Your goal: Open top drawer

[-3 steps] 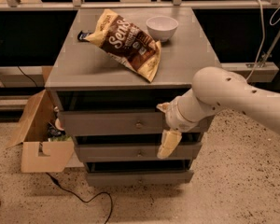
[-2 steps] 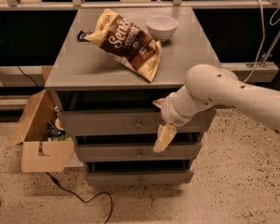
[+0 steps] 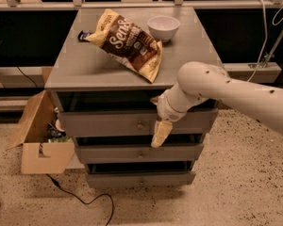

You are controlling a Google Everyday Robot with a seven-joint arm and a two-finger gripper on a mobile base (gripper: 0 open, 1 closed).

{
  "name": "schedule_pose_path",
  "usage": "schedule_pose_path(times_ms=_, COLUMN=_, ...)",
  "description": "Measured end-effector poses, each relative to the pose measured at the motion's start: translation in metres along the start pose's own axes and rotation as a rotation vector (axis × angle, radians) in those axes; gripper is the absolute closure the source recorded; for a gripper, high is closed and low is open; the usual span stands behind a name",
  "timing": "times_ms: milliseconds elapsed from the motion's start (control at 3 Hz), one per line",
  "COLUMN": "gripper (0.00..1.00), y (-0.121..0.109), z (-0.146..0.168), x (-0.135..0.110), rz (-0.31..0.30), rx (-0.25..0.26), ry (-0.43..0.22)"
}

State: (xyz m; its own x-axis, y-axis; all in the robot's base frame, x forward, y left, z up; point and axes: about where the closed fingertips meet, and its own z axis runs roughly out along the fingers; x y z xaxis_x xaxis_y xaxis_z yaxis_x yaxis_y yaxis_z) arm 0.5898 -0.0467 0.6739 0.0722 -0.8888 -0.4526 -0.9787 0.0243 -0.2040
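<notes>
The top drawer [image 3: 104, 124] is the widest grey front, right under the cabinet top, with a small round metallic knob [image 3: 140, 125] at its centre. It sits pushed in, in line with the two drawers below. My gripper [image 3: 155, 122] is in front of this drawer, just right of the knob, at the end of the white arm [image 3: 226, 91] that comes in from the right. It is open: one cream finger [image 3: 161, 133] hangs down over the drawer front, and the other tip shows near the cabinet top's edge. It holds nothing.
A chip bag [image 3: 125, 42] and a white bowl [image 3: 163, 27] lie on the cabinet top [image 3: 75, 65]. An open cardboard box [image 3: 40, 135] stands on the floor at the left, with a black cable [image 3: 80, 199] in front of it. Two narrower drawers [image 3: 122, 153] sit below.
The arm and gripper have moved left and slightly down along the top drawer's front, closer to the knob. The drawer has not moved.
</notes>
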Motion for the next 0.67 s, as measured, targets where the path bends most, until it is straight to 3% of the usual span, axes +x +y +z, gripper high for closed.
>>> schedule_pose_path(times_ms=667, gripper=0.0, y=-0.016, z=0.028, x=0.021, rz=-0.009, rx=-0.029, ry=0.023)
